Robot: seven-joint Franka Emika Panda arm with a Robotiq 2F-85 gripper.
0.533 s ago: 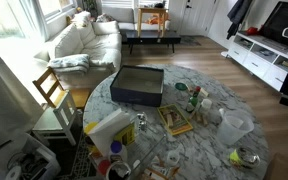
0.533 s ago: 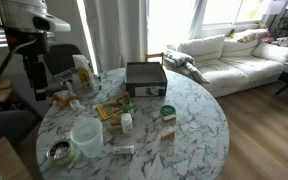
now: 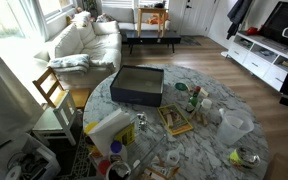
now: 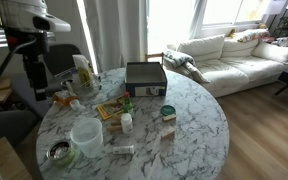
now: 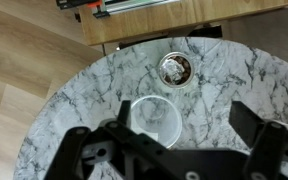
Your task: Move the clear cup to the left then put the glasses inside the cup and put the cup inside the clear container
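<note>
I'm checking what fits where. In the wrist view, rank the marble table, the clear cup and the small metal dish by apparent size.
Largest: marble table.
Next: clear cup.
Smallest: metal dish; the cup's rim is nearer the camera, so that gap is less sure.

1. The round table (image 4: 199, 128) has a white marble top with grey veins.
2. In an exterior view, a dark rectangular box (image 4: 146, 78) lies flat on the far part of the top.
3. The clear cup (image 4: 86, 135) stands upright, mouth up, at the near left, well apart from the box.
4. A small round metal dish (image 4: 57, 152) sits just beside the cup, closer to the table's edge.
5. A flat yellowish book (image 4: 112, 109) lies between box and cup.
6. A small white bottle (image 4: 127, 122) and a green bottle (image 4: 168, 112) stand near the middle.
</note>
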